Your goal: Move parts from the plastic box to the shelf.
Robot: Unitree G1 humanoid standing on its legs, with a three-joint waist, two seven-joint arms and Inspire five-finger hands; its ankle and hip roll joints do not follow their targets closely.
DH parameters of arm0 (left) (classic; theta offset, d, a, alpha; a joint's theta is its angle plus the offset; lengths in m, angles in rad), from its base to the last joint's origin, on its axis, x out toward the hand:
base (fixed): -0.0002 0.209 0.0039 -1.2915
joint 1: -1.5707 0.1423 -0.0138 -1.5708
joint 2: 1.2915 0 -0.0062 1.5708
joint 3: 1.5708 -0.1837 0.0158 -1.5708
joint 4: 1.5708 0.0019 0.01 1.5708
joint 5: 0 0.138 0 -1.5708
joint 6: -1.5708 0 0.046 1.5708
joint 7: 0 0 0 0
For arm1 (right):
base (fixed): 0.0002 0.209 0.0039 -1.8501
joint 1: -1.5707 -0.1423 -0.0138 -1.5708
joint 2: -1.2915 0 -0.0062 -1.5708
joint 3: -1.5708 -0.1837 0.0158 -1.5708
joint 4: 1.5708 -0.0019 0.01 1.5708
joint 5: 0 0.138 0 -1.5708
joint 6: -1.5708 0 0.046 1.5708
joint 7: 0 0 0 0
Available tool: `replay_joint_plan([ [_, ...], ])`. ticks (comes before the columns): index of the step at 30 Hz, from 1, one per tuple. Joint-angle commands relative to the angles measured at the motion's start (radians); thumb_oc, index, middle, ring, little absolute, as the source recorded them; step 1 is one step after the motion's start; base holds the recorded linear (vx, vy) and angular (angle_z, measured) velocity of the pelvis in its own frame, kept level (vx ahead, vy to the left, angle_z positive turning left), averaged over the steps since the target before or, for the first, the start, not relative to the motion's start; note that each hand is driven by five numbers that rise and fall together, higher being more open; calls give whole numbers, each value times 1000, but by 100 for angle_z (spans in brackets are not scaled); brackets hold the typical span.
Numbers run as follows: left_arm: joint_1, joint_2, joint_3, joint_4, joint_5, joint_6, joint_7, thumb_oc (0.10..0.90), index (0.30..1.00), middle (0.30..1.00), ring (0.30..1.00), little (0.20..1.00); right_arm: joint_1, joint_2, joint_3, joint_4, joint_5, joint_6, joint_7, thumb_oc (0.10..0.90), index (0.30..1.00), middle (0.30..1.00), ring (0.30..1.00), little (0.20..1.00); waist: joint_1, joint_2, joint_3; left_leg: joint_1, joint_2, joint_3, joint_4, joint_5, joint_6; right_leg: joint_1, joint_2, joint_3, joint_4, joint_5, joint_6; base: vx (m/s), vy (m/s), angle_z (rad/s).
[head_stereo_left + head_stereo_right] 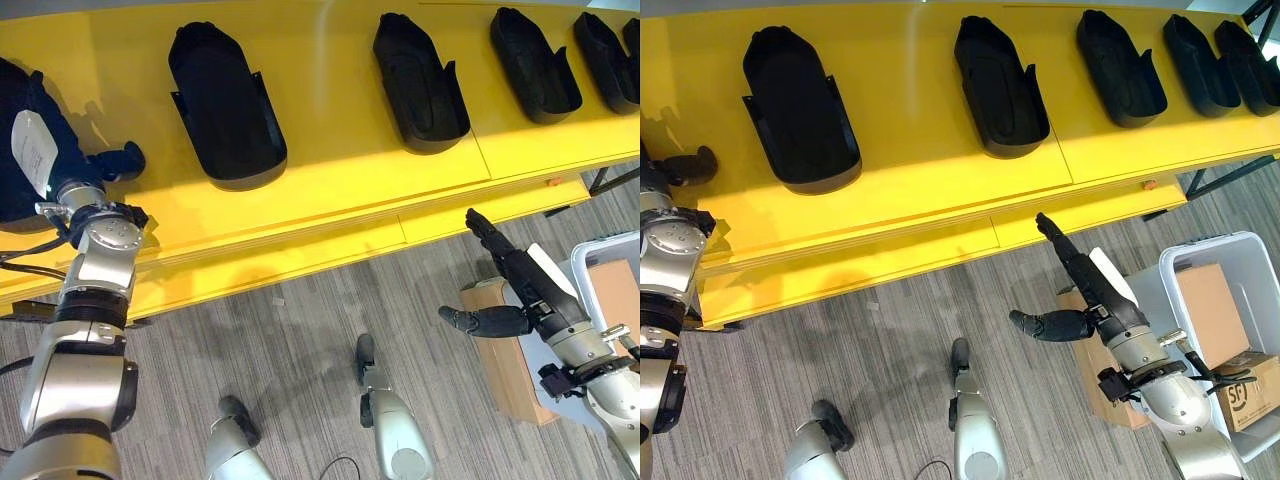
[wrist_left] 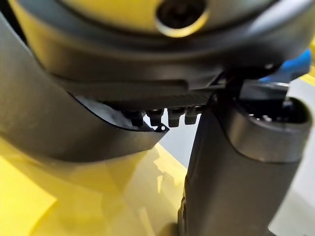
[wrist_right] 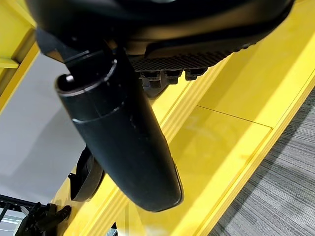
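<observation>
Several black moulded parts lie in a row on the yellow shelf point(image 1: 340, 190), among them one at left centre point(image 1: 225, 105) and one at the middle point(image 1: 420, 85). At the shelf's far left lies another black part point(image 1: 25, 140), and my left hand point(image 1: 118, 160) rests against it, thumb sticking out to the right. The left wrist view has that part point(image 2: 59, 123) close beside the straight thumb point(image 2: 236, 172). My right hand point(image 1: 520, 290) hangs open and empty over the floor, pointing at the shelf's front edge.
A pale plastic box point(image 1: 1200, 250) stands on the floor at the right with cardboard boxes point(image 1: 1215, 300) inside. A brown cardboard box point(image 1: 500, 350) lies under my right hand. Grey striped carpet point(image 1: 300, 320) runs along the shelf front.
</observation>
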Motion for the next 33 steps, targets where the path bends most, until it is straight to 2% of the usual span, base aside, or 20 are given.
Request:
replay_joint_plan([
  [1,55,113,28,-41,104,-16,1,900,1000,1000,1000,1000,-22,-78,-169,-103,64,-85,-10,900,1000,1000,1000,1000,22,15,-73,-39,52,-100,-54,99,-52,133,-83,30,68,-111,68,0,0,0],
  [5,69,131,23,-31,124,-23,-12,900,1000,1000,1000,1000,-23,-79,-171,-103,70,-86,-3,900,1000,1000,1000,1000,22,20,-74,-38,55,-98,-54,100,-53,134,-83,31,69,-112,68,0,0,0],
  [14,139,211,-11,-58,302,-27,-41,900,1000,1000,1000,1000,-16,-69,-190,-104,67,-102,12,900,1000,1000,1000,1000,34,32,-74,-34,50,-98,-60,104,-54,138,-87,27,67,-111,70,0,0,0],
  [25,152,199,48,-55,229,-38,-25,900,1000,1000,1000,1000,-19,-57,-195,-117,34,-100,0,900,1000,1000,1000,1000,34,36,-75,-37,49,-100,-62,104,-53,140,-89,24,65,-109,71,0,0,0],
  [29,153,174,101,-73,132,-61,-8,900,1000,1000,1000,1000,-25,-51,-188,-115,31,-97,-6,900,1000,1000,1000,1000,35,37,-76,-31,47,-96,-63,102,-52,142,-90,26,65,-110,69,0,0,0],
  [33,142,133,176,-177,4,-93,29,900,1000,1000,1000,1000,-30,-49,-181,-110,23,-90,-18,900,1000,1000,1000,1000,40,42,-83,-27,47,-96,-62,101,-53,148,-90,25,64,-113,67,0,0,0],
])
